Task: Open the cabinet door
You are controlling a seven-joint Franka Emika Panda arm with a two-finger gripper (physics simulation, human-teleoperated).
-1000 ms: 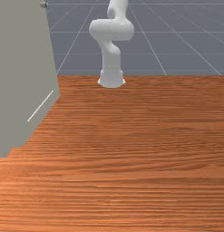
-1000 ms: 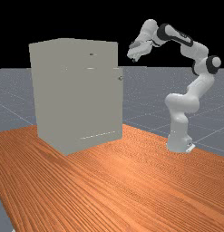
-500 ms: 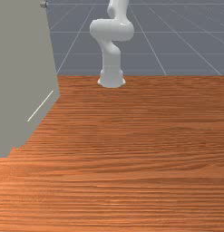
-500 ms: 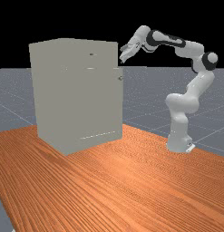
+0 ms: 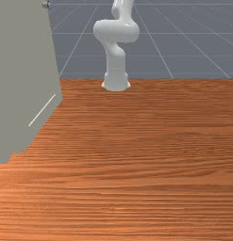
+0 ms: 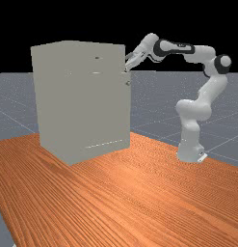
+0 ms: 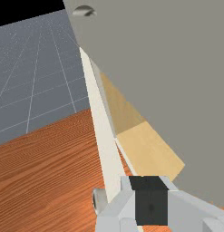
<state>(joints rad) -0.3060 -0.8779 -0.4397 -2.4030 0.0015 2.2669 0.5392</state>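
In the far view my gripper [image 6: 126, 68] is at the upper right edge of the grey cabinet [image 6: 82, 106], slightly above a small metal knob [image 6: 128, 83]. The front view has the cabinet [image 5: 19, 70] at its left, with a knob [image 5: 45, 4] high on its edge. In the wrist view my gripper [image 7: 150, 183] overlaps the pale edge of the door [image 7: 100, 131], which stands ajar beside a light wood interior [image 7: 149, 149]. One knob [image 7: 99, 200] is close beside the gripper, partly hidden by it; another knob [image 7: 84, 11] is farther off.
The orange-brown table [image 6: 139, 193] extends around the cabinet's base. The arm's base [image 5: 116, 82] stands at the table's far side in the front view. The cabinet's large grey panel [image 7: 186, 68] rises close by the hand in the wrist view.
In the far view my hand has come down and moved left, from apart from the cabinet to its right edge. The cabinet and its knob look unchanged.
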